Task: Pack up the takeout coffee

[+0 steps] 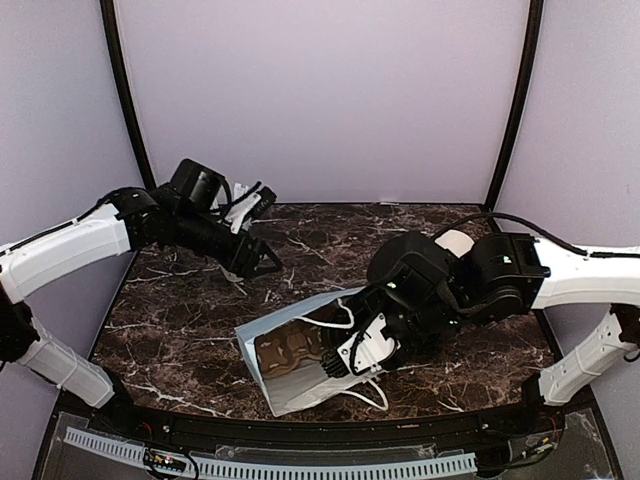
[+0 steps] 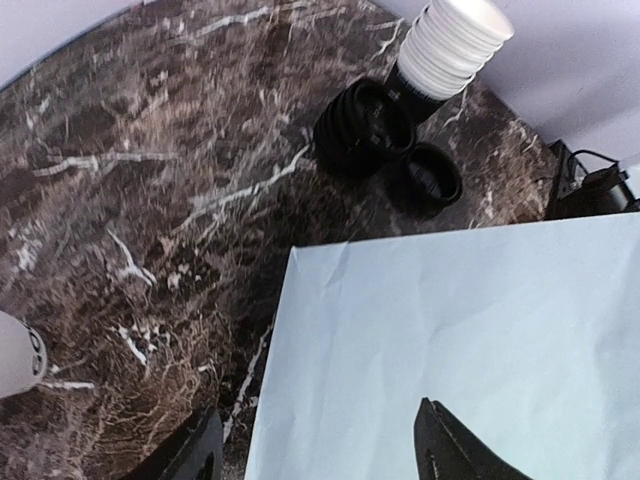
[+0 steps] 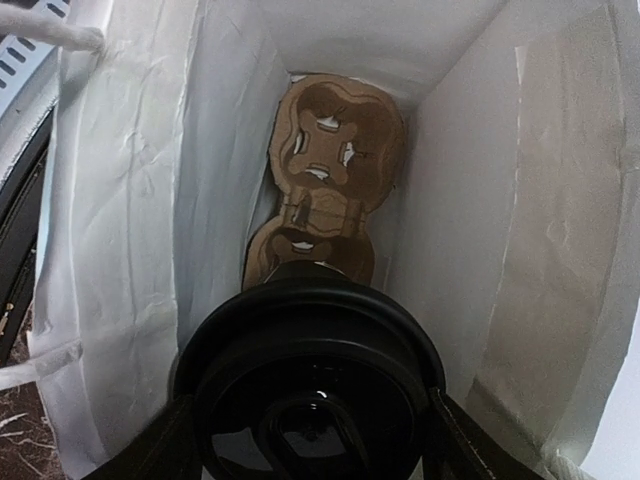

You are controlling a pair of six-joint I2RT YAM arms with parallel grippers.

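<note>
Working down by size. The table (image 1: 180, 330) is dark marble-pattern with white veining. A pale blue paper bag (image 1: 300, 395) lies on its side near the front edge, with its mouth facing the right arm (image 1: 590, 275) and its rope handles loose at the mouth. The left arm (image 1: 70, 245) comes in from the left.

A brown cardboard cup carrier (image 3: 335, 140) lies flat against the far end of the bag's interior.

The right gripper (image 3: 310, 400) is inside the bag mouth, clamped on the takeout coffee (image 3: 315, 360). One finger sits on each side of the cup, just under the round black lid. So the coffee is inside the bag, near the mouth and short of the carrier, in the gripper's hold.

The left gripper (image 2: 318, 430) is released, with its fingers spread and nothing between them. It hangs above the bag's upper side panel and touches nothing.

A stack of white-rimmed cups (image 2: 455, 40) stands at the table's far right side. A stack of black lids (image 2: 365, 125) sits against its base. A single black lid (image 2: 432, 178) lies just beside that stack, between it and the bag.
</note>
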